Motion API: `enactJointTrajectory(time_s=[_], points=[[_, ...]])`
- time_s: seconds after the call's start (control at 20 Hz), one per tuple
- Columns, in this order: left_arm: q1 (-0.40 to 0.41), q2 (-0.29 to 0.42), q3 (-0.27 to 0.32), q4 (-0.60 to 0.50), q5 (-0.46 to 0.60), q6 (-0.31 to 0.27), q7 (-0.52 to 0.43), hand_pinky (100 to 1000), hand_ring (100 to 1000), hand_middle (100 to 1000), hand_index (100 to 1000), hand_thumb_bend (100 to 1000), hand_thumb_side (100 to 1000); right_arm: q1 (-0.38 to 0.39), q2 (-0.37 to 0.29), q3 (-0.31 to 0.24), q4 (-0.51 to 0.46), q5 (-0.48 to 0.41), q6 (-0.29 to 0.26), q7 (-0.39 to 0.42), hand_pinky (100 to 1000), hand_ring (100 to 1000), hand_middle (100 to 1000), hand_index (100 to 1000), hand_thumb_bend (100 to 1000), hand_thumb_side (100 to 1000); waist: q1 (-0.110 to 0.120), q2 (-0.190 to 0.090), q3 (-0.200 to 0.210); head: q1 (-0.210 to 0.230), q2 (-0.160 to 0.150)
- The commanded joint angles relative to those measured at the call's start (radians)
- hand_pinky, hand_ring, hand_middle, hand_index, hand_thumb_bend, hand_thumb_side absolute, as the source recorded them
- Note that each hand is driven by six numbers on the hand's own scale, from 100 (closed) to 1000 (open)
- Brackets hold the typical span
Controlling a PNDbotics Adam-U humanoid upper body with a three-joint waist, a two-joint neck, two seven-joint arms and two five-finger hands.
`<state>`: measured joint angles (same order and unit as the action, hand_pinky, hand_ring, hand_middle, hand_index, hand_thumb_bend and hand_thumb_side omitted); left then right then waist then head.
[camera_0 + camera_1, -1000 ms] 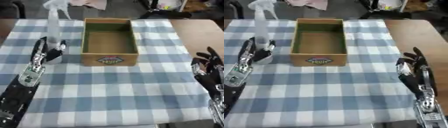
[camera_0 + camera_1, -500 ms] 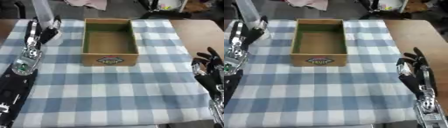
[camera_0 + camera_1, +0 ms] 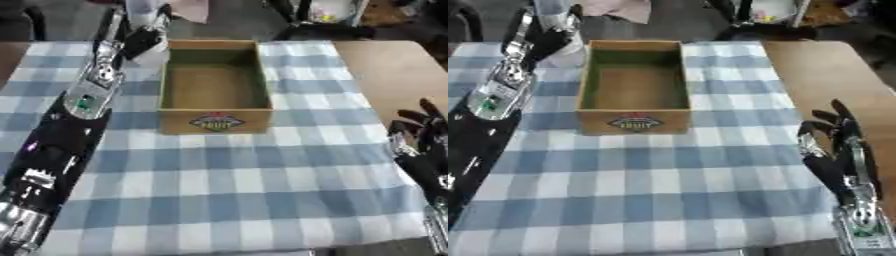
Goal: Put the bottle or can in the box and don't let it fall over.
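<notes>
Left hand (image 3: 140, 37) clamped on clear bottle (image 3: 144, 12) upper left, kept upright beside empty cardboard box (image 3: 214, 85); right hand (image 3: 837, 145) idle lower right, fingers apart.

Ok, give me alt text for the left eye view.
The robot's left hand grips a clear bottle at the far left of an empty cardboard box on a blue checked tablecloth. Its right hand hovers open at the table's right edge.

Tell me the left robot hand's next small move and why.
Probably carry the pale translucent plastic bottle rightward over the open cardboard box: the left robot hand is wrapped around it just left of the box's far corner, and the box appears empty.
</notes>
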<state>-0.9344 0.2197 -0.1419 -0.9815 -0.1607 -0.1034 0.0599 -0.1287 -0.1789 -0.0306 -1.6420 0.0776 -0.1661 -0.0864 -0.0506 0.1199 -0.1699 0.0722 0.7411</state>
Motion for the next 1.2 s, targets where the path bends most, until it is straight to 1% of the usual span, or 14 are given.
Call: enactJointTrajectory(time_s=[0.05, 0.1, 0.15, 0.2, 0.25, 0.3, 0.4, 0.45, 0.5, 0.65, 0.75, 0.85, 1.05, 1.2], points=[[-0.039, -0.047, -0.013, 0.043, -0.054, -0.024, -0.028, 866, 738, 238, 353, 100, 327, -0.014, -0.005, 0.006, -0.006, -0.008, -0.003, 0.012, 983, 778, 784, 1000, 148, 341, 0.003, -0.005, -0.008, 0.014, -0.020], [-0.039, -0.060, -0.018, 0.060, -0.075, -0.030, -0.034, 874, 759, 299, 386, 100, 240, -0.015, -0.004, 0.007, -0.006, -0.008, -0.004, 0.014, 983, 778, 784, 1000, 148, 341, 0.002, -0.003, -0.015, 0.016, -0.021], [-0.037, -0.070, -0.022, 0.073, -0.094, -0.036, -0.039, 882, 794, 420, 462, 100, 112, -0.016, -0.004, 0.007, -0.006, -0.009, -0.004, 0.014, 982, 778, 784, 1000, 148, 341, 0.002, -0.001, -0.020, 0.016, -0.022], [-0.031, -0.078, -0.027, 0.084, -0.113, -0.043, -0.048, 884, 804, 451, 483, 100, 100, -0.016, -0.004, 0.007, -0.006, -0.009, -0.004, 0.015, 982, 778, 784, 1000, 148, 341, 0.001, 0.000, -0.022, 0.016, -0.022], [-0.026, -0.084, -0.031, 0.091, -0.131, -0.049, -0.057, 889, 826, 510, 560, 120, 121, -0.017, -0.004, 0.007, -0.006, -0.009, -0.004, 0.015, 982, 778, 784, 1000, 148, 340, 0.001, 0.000, -0.023, 0.015, -0.022], [-0.018, -0.086, -0.035, 0.097, -0.151, -0.057, -0.067, 895, 845, 551, 612, 198, 176, -0.017, -0.004, 0.006, -0.006, -0.008, -0.004, 0.015, 982, 778, 784, 1000, 148, 340, 0.001, 0.001, -0.023, 0.014, -0.023], [0.000, -0.085, -0.036, 0.105, -0.189, -0.073, -0.081, 916, 903, 702, 750, 441, 381, -0.016, -0.004, 0.004, -0.006, -0.007, -0.004, 0.014, 982, 778, 784, 1000, 148, 340, 0.001, 0.001, -0.020, 0.013, -0.023], [0.009, -0.080, -0.037, 0.105, -0.206, -0.081, -0.085, 938, 940, 803, 866, 662, 535, -0.016, -0.005, 0.003, -0.006, -0.007, -0.004, 0.013, 982, 778, 784, 1000, 147, 341, 0.001, 0.001, -0.018, 0.011, -0.023], [0.018, -0.071, -0.037, 0.099, -0.224, -0.089, -0.087, 957, 970, 875, 947, 789, 602, -0.016, -0.005, 0.002, -0.005, -0.006, -0.004, 0.012, 982, 778, 784, 1000, 148, 340, 0.002, 0.001, -0.015, 0.008, -0.024], [0.043, -0.041, -0.029, 0.058, -0.240, -0.104, -0.074, 1000, 1000, 961, 1000, 937, 696, -0.016, -0.007, -0.002, -0.005, -0.004, -0.004, 0.008, 982, 778, 784, 1000, 148, 340, 0.003, 0.000, -0.004, 0.000, -0.024], [0.056, -0.015, -0.024, 0.017, -0.226, -0.102, -0.056, 1000, 1000, 980, 1000, 983, 733, -0.016, -0.008, -0.005, -0.006, -0.003, -0.004, 0.006, 982, 778, 784, 1000, 148, 340, 0.003, -0.001, 0.004, -0.005, -0.025], [0.071, 0.023, -0.022, -0.042, -0.200, -0.092, -0.044, 1000, 1000, 975, 1000, 972, 730, -0.017, -0.008, -0.007, -0.006, -0.002, -0.004, 0.003, 982, 778, 784, 1000, 149, 340, 0.003, -0.002, 0.015, -0.010, -0.027], [0.134, 0.131, -0.013, -0.214, -0.140, -0.048, -0.047, 992, 1000, 942, 1000, 857, 667, -0.016, -0.012, -0.015, -0.007, 0.000, -0.003, -0.003, 982, 778, 784, 1000, 147, 340, 0.004, -0.002, 0.042, -0.021, -0.027], [0.232, 0.229, 0.022, -0.388, -0.050, -0.004, -0.063, 975, 992, 916, 1000, 771, 669, -0.014, -0.019, -0.021, -0.009, 0.002, -0.003, -0.009, 982, 778, 784, 1000, 148, 340, 0.011, 0.000, 0.067, -0.028, -0.028]])
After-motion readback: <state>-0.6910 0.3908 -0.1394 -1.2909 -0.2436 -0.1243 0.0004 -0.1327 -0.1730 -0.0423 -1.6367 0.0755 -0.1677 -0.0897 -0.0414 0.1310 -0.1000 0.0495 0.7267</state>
